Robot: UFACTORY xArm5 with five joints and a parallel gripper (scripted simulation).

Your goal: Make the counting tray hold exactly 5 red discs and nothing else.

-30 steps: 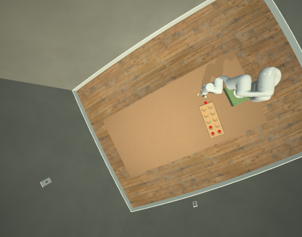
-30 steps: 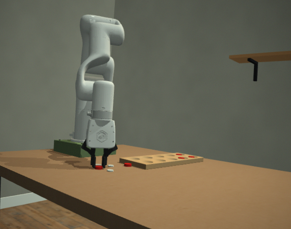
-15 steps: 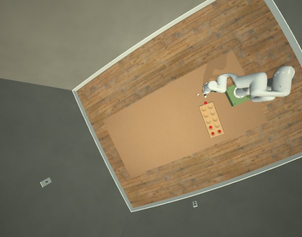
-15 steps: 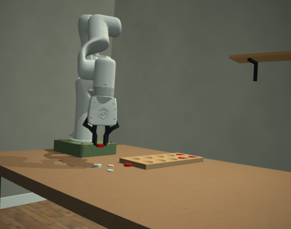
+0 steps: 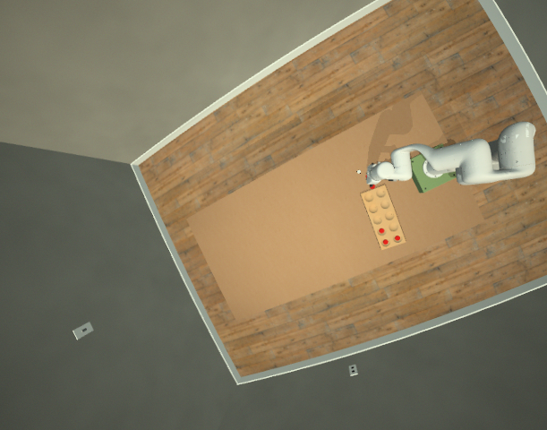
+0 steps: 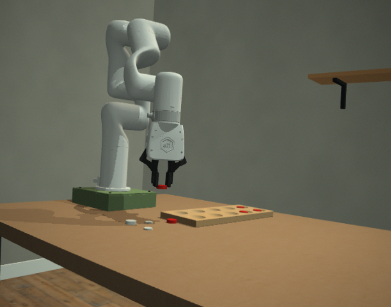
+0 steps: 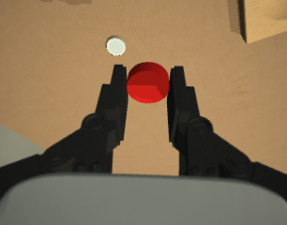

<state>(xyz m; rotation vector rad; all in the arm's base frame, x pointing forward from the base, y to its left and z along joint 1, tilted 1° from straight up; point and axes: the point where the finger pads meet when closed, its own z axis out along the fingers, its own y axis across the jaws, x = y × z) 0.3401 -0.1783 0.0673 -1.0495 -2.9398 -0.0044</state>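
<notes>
The end effector (image 6: 161, 183) hangs above the worktop (image 6: 221, 258), its black fingers pinched on a flat red disc (image 7: 147, 82). In the exterior view the tray (image 6: 218, 215) lies lower right of it, long axis running rightward, three red discs (far end) already in pockets (image 6: 248, 209). It looks like pale wood with shallow round hollows; another red disc (image 6: 171, 220) sits just beside its near end.

Grey walls (image 6: 255, 99) are enclosing the room, and wood-plank flooring (image 5: 310, 78) is showing around the brown table (image 6: 288, 264). A wooden shelf (image 6: 360, 75) is hanging at the upper right on a black bracket (image 6: 342, 94). A pale baseboard (image 6: 23, 267) is running lower left.
</notes>
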